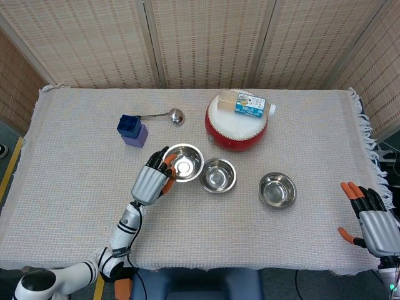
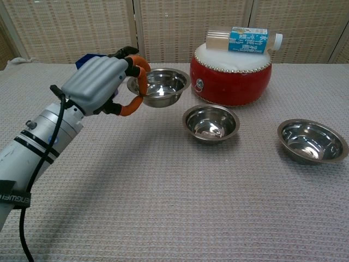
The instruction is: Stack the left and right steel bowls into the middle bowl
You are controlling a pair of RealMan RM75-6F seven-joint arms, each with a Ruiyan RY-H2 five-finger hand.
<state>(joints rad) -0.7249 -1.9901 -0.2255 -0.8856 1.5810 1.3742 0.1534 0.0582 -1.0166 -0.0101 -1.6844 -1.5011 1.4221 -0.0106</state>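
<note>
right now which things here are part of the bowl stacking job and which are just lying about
Job: held steel bowl in left hand; middle bowl; right bowl.
Lying about: red drum, bottle on top of it, blue blocks, ladle.

Left hand (image 2: 103, 84) holds the left bowl (image 2: 158, 87) up off the cloth, just left of the middle bowl (image 2: 210, 121); short open gap between the two rims, nothing in it. Red drum (image 2: 230, 72) with a bottle (image 2: 243, 40) lying on top stands right behind the middle bowl, blocks any approach from the back. Blue block (image 1: 132, 130) and ladle (image 1: 164, 115) sit back-left, apart from the carry path. Right bowl (image 2: 312, 141) lies right of the middle bowl with bare cloth between. Right hand (image 1: 378, 227) is at the table's right edge, fingers spread, open cloth between it and the right bowl. Front of the table is free cloth.
</note>
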